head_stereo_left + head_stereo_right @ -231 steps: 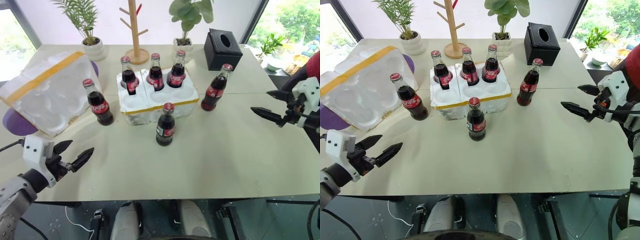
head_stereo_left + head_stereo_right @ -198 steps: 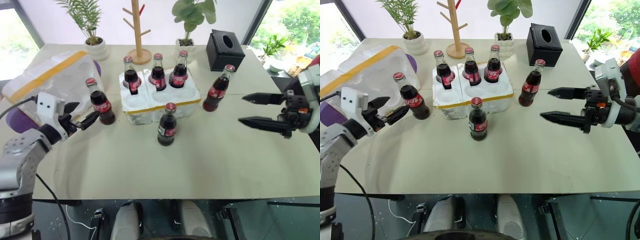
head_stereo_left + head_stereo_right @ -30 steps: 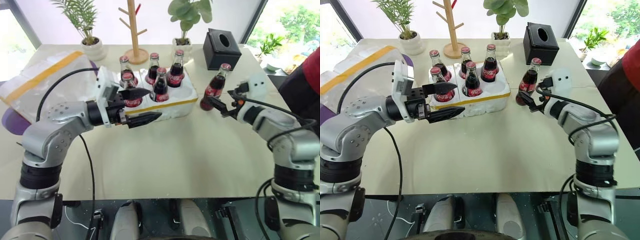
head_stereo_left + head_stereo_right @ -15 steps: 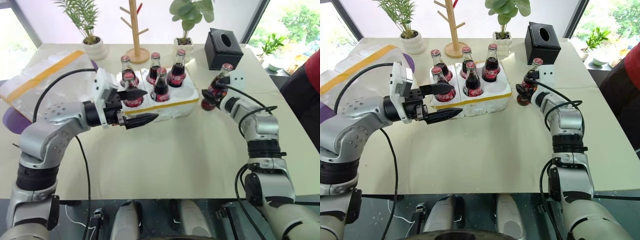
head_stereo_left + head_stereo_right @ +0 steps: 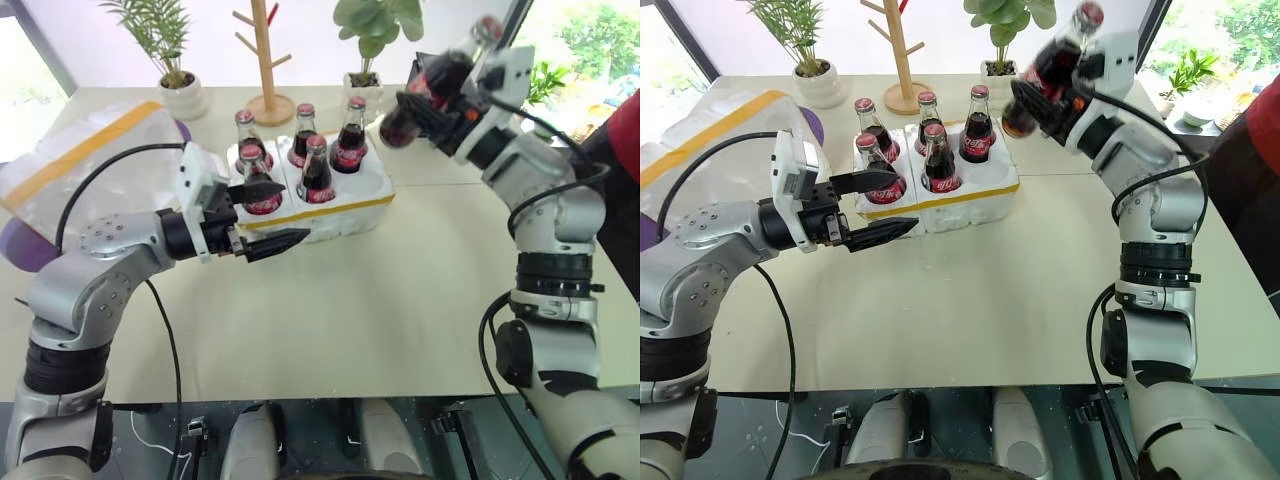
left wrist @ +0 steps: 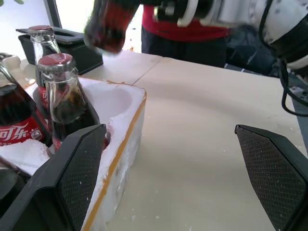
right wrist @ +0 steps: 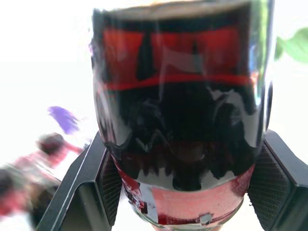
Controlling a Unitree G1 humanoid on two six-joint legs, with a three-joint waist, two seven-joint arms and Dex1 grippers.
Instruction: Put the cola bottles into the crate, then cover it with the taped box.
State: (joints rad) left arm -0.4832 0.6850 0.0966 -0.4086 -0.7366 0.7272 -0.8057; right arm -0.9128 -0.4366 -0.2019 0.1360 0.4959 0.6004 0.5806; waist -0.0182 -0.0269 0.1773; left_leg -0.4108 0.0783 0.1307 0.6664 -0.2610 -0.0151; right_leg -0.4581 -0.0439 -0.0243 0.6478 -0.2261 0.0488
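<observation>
Right wrist view: right gripper (image 7: 185, 159) pinches a dark red-labelled glass cola bottle (image 7: 180, 110); left wrist view shows left gripper (image 6: 185, 178) spread wide beside the white foam crate (image 6: 122, 139).

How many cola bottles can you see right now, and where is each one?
6. Five stand in the crate: three in the back row, two in front. The sixth is held tilted in the air by the right claw.

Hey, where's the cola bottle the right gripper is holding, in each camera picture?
Left eye: held bottle, upper right, tilted in the air.
Right eye, upper right.
Left wrist, blurred, above the crate.
Right wrist, between the fingers.
Shared landmark: the crate.
</observation>
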